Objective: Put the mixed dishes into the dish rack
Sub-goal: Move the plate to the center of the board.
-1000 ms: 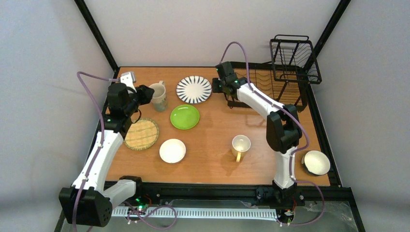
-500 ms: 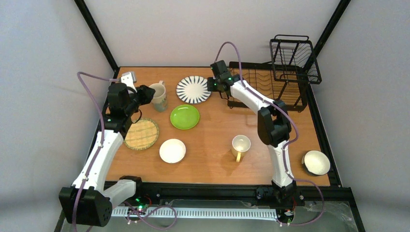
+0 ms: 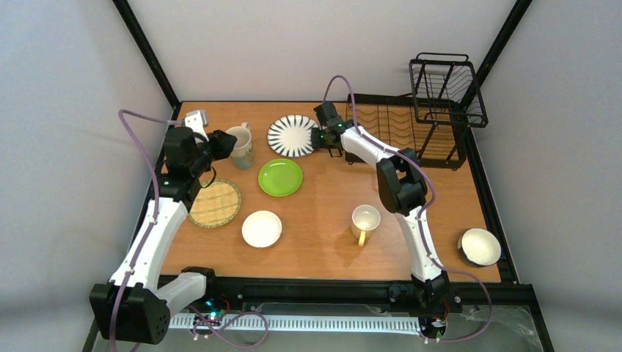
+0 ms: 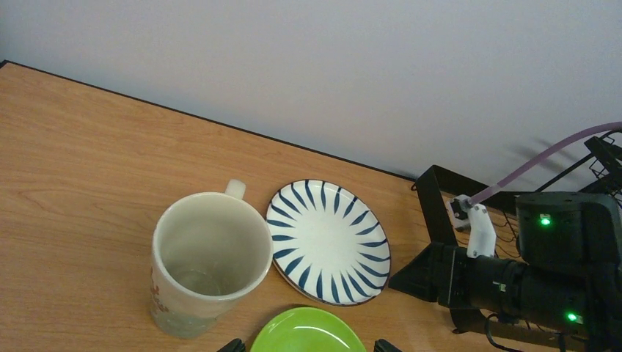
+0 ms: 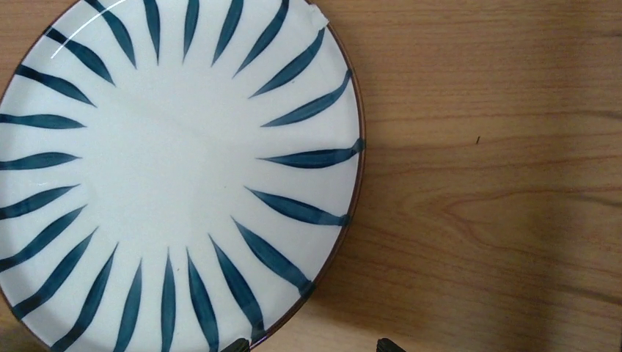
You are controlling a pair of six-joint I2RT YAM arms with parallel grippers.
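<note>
Step in hand: by my reading, the right arm is lining up to take the striped plate by the rim on the side facing the dish rack.
Right gripper: jaws moderately apart and holding nothing, low at the plate's right edge. The rim lies just ahead of the gap.
Left gripper: jaws apart and empty, just beside the pale mug at the far left.
Striped plate: flat on the wooden table, far centre, just left of the rack and not touching it. The lime-green plate sits close on its near side.
Doing it well: the plate is shallow and lies flat, so one finger probably has to slip under the rim. Come in low and square to the edge, bite well past the lip, then tip the plate upright before carrying it to a slot.
Materials: glossy glazed ceramic, likely slick. It is white, with tapering stripes that read dark blue up close and a thin brown rim.
Rack: black wire, a low slotted tray joined to a taller basket. No dish shows in it.
</note>
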